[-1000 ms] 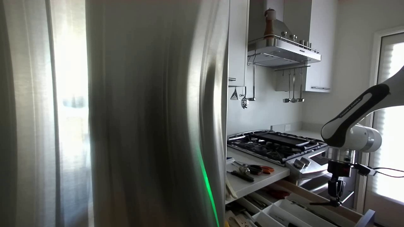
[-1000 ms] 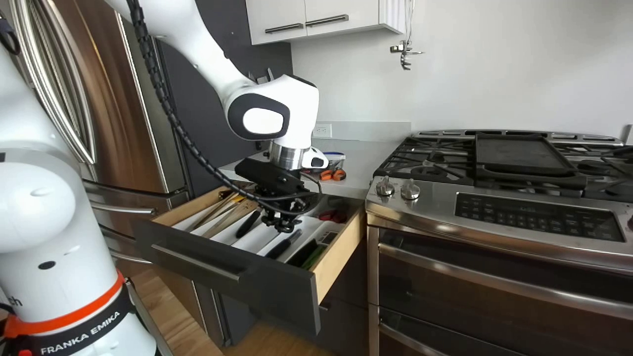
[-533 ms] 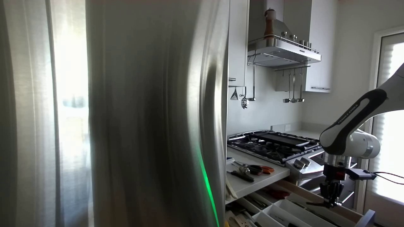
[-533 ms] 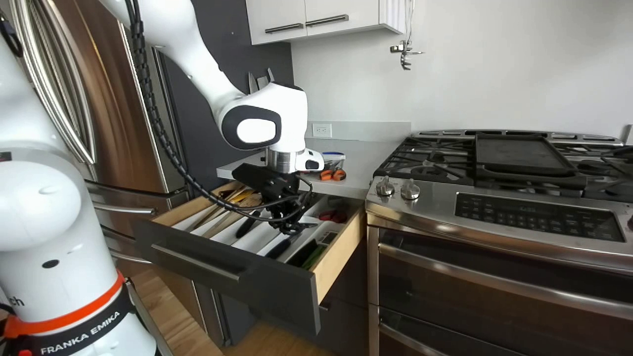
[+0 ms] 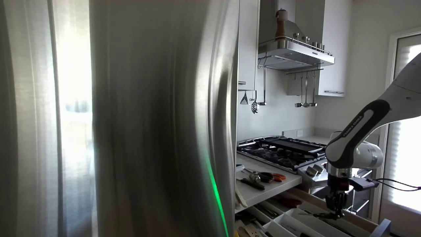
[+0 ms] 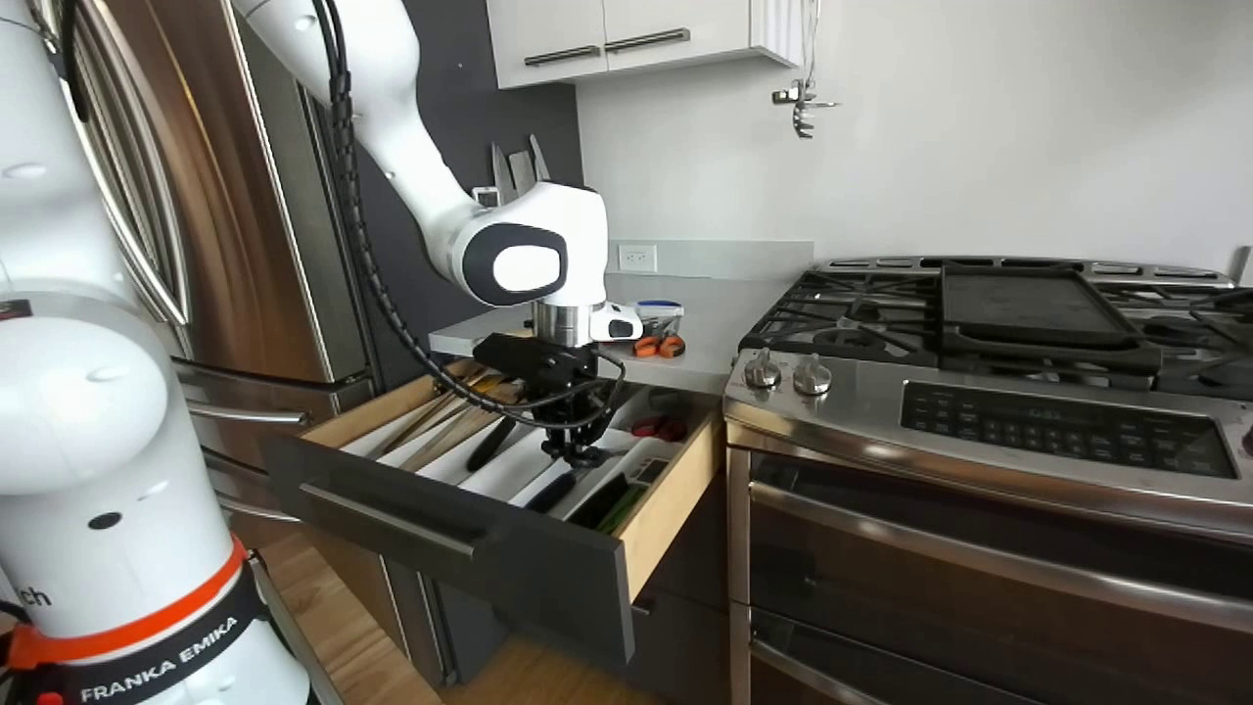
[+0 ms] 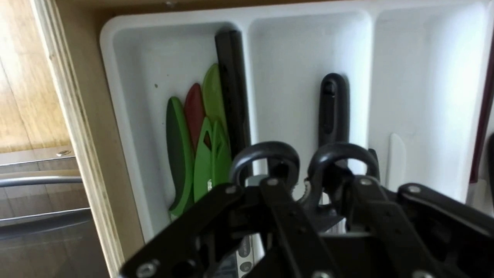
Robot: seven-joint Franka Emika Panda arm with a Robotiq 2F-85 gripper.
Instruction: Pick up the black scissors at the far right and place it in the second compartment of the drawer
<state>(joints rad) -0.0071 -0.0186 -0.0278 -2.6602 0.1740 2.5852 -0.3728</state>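
Observation:
The black scissors (image 7: 266, 150) are held by my gripper (image 7: 310, 172), with their two loop handles around and between the fingers in the wrist view. They also show in an exterior view (image 5: 317, 215), lying nearly level under the gripper (image 5: 337, 212). The drawer (image 6: 675, 499) is pulled open, with a dark front, wooden sides and a white divided insert. In the wrist view the gripper is over the second compartment (image 7: 285, 77) from the left, which holds a black-handled utensil (image 7: 334, 108). The fingers and linkage hide the blades there. The height above the insert cannot be told.
The first compartment holds green and red blade covers (image 7: 214, 150) and a long black item (image 7: 233, 88). A white plastic knife (image 7: 396, 158) lies in the third. Red-handled scissors (image 6: 661, 428) lie at the drawer's back. Orange-handled scissors (image 6: 659, 347) lie on the counter. The oven (image 6: 979, 509) stands beside.
The arm and the held scissors have moved left and slightly down in an exterior view. The scissors have turned somewhat under the gripper. The drawer has not moved.

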